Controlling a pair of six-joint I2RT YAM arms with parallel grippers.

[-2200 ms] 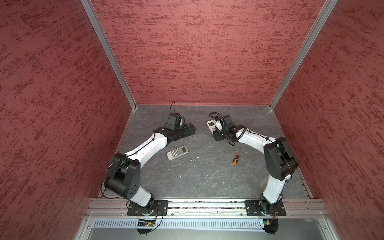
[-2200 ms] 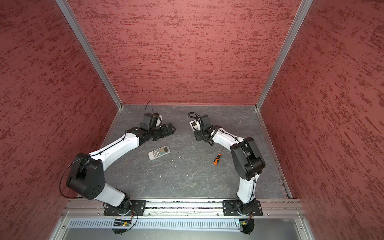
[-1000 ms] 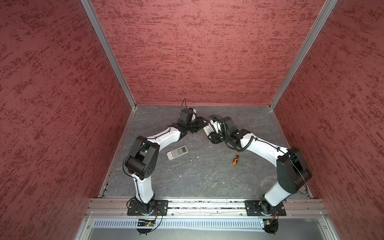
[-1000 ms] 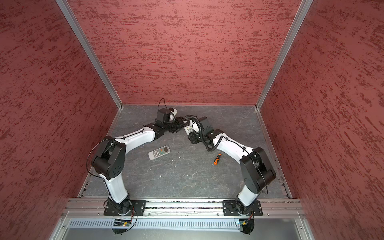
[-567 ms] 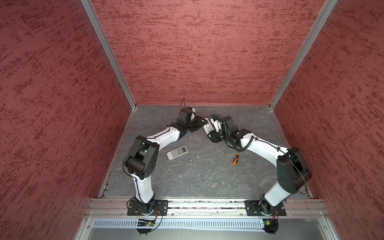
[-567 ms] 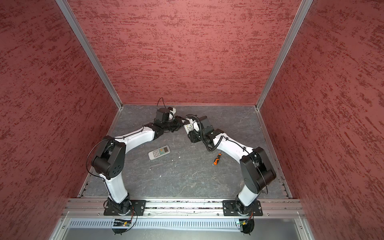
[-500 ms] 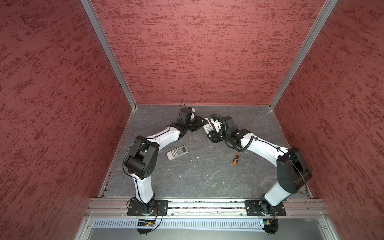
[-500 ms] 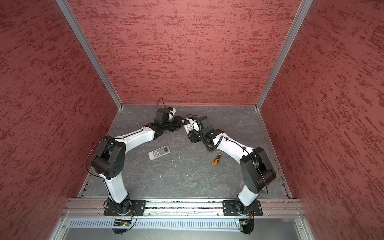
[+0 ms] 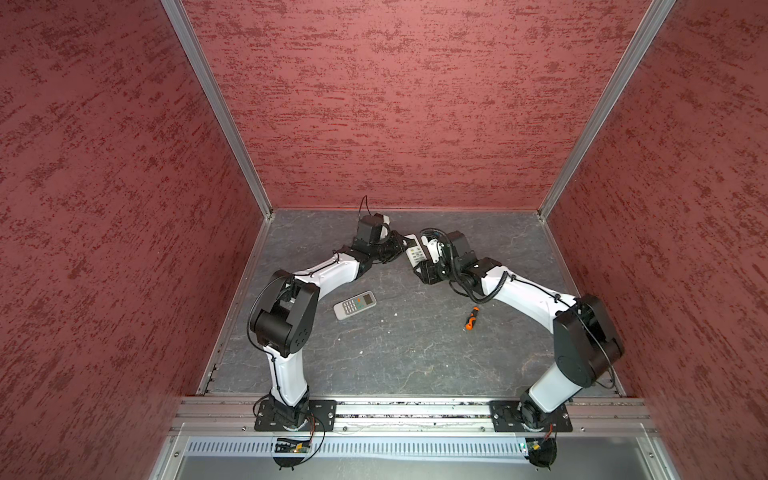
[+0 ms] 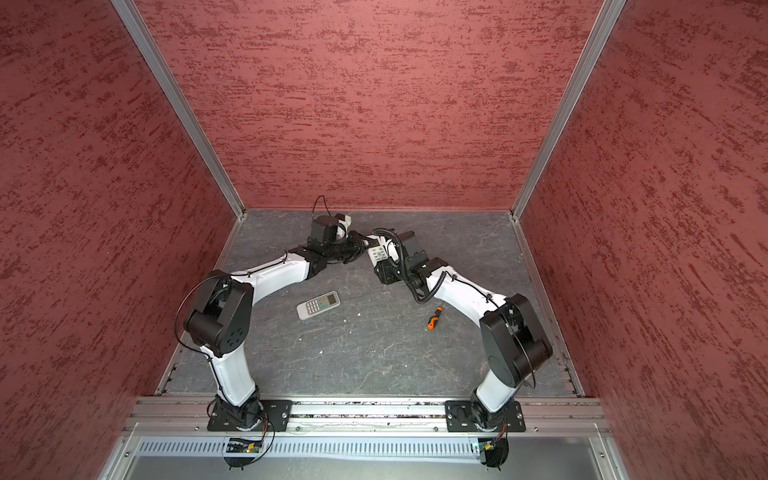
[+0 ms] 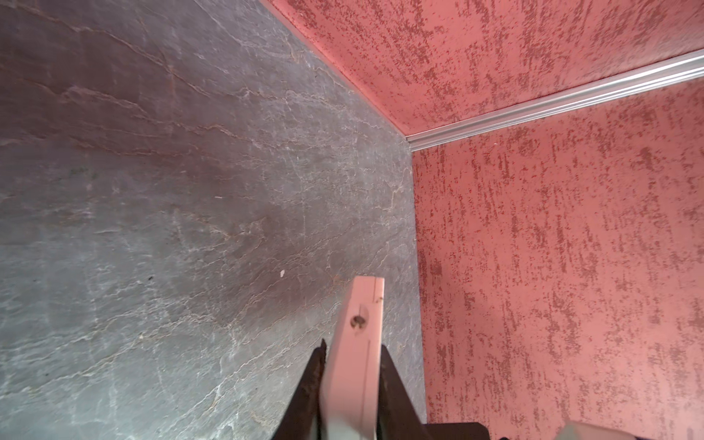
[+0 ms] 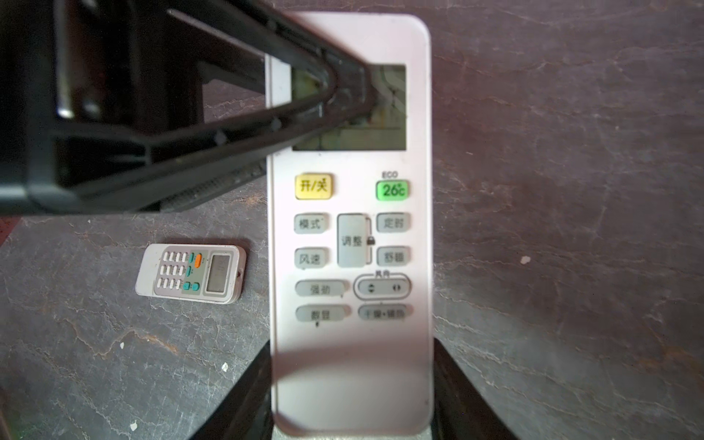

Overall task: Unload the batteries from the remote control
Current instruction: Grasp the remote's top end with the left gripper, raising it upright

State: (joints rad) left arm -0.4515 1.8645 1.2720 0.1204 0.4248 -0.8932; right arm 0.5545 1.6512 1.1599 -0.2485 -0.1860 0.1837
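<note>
The left gripper is closed on the display end of the white remote control, with 1 finger on each face. The right gripper clamps the opposite end across its width, with 1 finger on each long edge. The remote control is suspended between the 2 grippers above the grey table, near the back wall, button face toward the right wrist camera. Its rear face is hidden, so the batteries cannot be located. A 2nd remote lies flat, face up, beside the left arm. An orange-and-black screwdriver lies near the right arm.
</note>
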